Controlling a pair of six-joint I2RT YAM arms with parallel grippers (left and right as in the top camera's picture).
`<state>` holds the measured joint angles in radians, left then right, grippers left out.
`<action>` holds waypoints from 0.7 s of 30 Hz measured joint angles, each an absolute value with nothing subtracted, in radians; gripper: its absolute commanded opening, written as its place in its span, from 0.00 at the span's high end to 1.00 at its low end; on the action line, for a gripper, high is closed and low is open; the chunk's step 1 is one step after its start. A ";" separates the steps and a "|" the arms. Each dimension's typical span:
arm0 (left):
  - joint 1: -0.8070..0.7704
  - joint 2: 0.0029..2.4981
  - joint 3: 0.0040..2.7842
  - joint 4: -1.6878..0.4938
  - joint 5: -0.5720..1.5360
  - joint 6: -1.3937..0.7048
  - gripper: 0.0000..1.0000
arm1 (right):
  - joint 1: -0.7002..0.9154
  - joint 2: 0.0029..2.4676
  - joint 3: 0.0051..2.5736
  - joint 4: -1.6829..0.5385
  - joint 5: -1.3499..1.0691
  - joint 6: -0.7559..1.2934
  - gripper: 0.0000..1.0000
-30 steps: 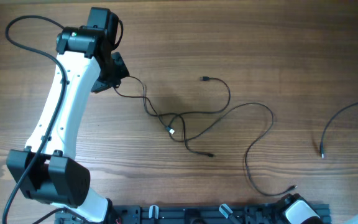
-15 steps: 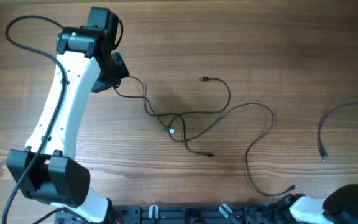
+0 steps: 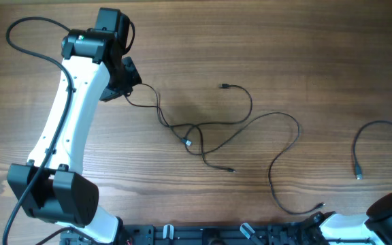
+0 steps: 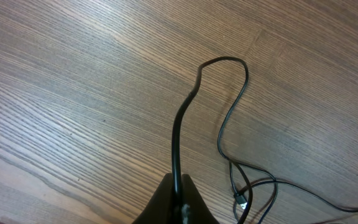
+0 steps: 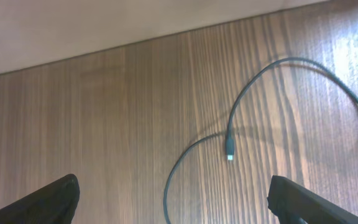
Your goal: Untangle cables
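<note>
Overhead: at 10 o'clock the left fingers (image 3: 126,86) pinch an end of the tangled cables (image 3: 188,141) lying mid-surface (image 3: 284,41). A loose cable (image 3: 355,153) lies at 3 o'clock.

Left wrist: the fingers are pressed onto a cord.

Right wrist: the right fingers (image 5: 51,202) are spread wide and hold nothing.

Overhead: soft, even light, table (image 3: 284,41) grain sharp, a dimmer patch mid-counter. Left wrist: paler sheen toward the far left corner, left gripper (image 4: 179,193) dark and blurred. Right wrist: glare at the right edge, cables (image 5: 229,134) casting soft shadows, right gripper (image 5: 173,186) fingers (image 5: 48,202) out of focus.
</note>
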<state>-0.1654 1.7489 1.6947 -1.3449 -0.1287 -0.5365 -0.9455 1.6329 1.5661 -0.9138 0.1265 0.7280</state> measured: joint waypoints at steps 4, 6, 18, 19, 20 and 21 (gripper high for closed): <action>-0.165 1.749 1.695 -1.345 -0.129 -0.537 0.96 | -0.945 1.633 1.566 -0.916 0.045 0.664 0.00; -0.165 1.749 1.695 -1.344 -0.129 -0.537 0.96 | -0.945 1.633 1.566 -0.916 -0.006 0.619 0.00; -0.214 1.749 1.695 -1.225 0.134 -0.329 0.96 | -0.741 1.633 1.566 -0.875 -0.726 0.038 0.00; -0.229 1.749 1.695 -1.212 0.151 -0.315 0.96 | -0.710 1.633 1.566 -0.875 -0.758 0.011 0.00; -0.249 1.749 1.695 -1.197 0.168 -0.300 0.96 | -0.658 1.634 1.566 -0.873 -0.802 -0.024 0.00; -0.276 1.749 1.695 -1.172 0.192 -0.289 0.96 | -0.607 1.634 1.566 -0.867 -0.838 -0.049 0.00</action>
<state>-0.2764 1.7489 1.6947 -1.1725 0.1925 -0.2886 -0.6067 1.6337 1.5661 -0.8669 -0.8379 -0.0486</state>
